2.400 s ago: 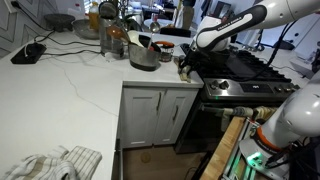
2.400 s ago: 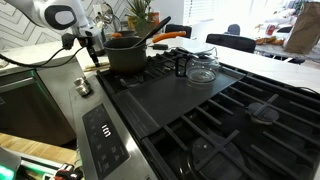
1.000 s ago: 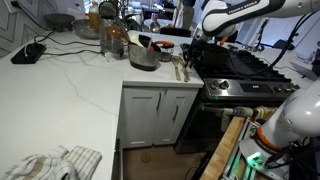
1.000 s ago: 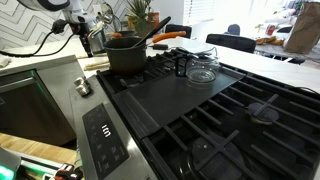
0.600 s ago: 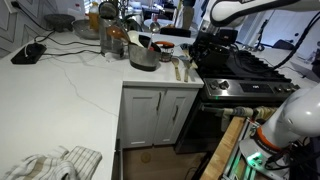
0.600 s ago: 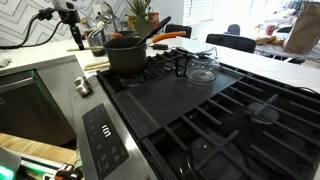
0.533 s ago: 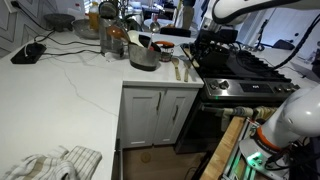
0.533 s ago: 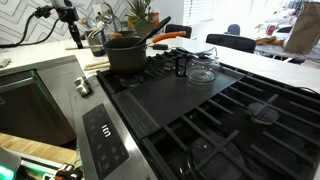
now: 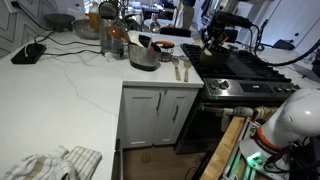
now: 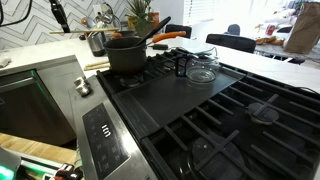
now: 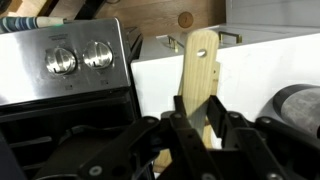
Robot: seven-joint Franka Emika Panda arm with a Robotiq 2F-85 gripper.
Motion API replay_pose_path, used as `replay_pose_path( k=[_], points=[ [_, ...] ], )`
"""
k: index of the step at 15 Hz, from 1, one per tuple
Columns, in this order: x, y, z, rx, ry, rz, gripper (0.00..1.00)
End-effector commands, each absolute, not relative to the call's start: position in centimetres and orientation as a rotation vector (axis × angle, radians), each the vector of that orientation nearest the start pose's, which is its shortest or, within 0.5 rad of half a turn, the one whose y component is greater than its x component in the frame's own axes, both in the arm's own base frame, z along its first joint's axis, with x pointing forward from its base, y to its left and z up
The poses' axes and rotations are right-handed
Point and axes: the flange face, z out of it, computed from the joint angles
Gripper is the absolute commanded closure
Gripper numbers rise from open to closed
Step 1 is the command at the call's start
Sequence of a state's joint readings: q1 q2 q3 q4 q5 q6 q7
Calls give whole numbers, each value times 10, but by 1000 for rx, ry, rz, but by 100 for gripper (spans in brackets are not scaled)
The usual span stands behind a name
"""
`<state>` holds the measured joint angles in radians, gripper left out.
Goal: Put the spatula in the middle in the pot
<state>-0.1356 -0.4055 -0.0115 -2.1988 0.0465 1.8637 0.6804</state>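
**Spatula** (image 11: 201,70): wooden, level, handle end toward 12 o'clock in the wrist view. It is clamped between the fingers of the gripper (image 11: 200,114) and held in the air before the white counter (image 11: 270,70).
**Pot** (image 10: 125,55): dark, on the stove (image 10: 200,115) at its 10 o'clock burner, with a black handle leaning out of it.
**Glass carafe** (image 10: 203,72): at 3 o'clock of the pot.
**Knobs** (image 11: 62,62): two, at 10 o'clock of the gripper.
**Spare spatulas** (image 9: 180,69): lying on the counter at 3 o'clock of the silver bowl (image 9: 143,57).
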Motion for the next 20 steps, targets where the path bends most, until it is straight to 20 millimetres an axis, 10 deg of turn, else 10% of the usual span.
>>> replay_pose_path(
  k=[1, 20],
  points=[
    [415, -80, 578, -2749, 1336, -83, 93],
    [402, -175, 551, -2233, 1482, 103, 93]
  ],
)
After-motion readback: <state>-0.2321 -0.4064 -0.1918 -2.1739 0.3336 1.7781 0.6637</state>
